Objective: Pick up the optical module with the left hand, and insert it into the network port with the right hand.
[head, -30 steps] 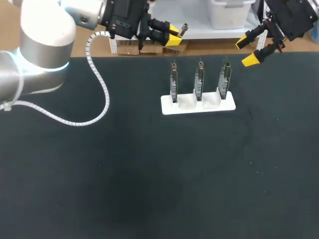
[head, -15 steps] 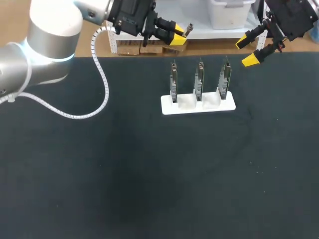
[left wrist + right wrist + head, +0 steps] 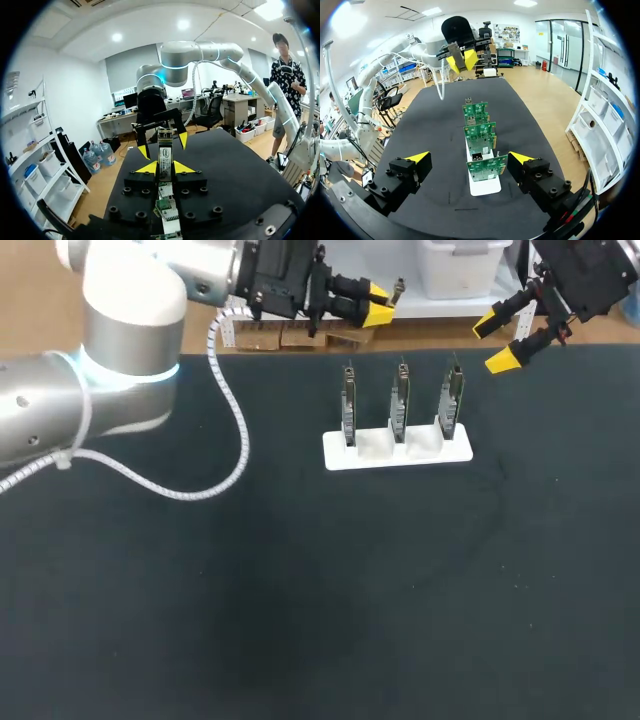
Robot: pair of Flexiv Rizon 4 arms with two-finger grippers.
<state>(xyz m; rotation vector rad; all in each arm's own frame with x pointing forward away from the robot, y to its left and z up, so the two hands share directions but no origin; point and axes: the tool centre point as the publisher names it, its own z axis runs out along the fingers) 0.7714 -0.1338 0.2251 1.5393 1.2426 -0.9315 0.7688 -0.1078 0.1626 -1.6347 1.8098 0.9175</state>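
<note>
Left gripper (image 3: 378, 302) shifted rightward, clamped on optical module (image 3: 395, 290), whose rear is hidden between the fingers. Right gripper (image 3: 492, 344) hangs spread wide, empty, at the table's far edge.

Matt dark table (image 3: 300, 590), smooth white plastic stand (image 3: 400, 458), metal module (image 3: 164, 155).

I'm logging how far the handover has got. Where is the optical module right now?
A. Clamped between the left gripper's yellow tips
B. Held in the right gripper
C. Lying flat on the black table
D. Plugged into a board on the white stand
A: in the left wrist view the optical module sits clamped between the yellow tips of the left gripper, while the right gripper is open and empty.
</note>
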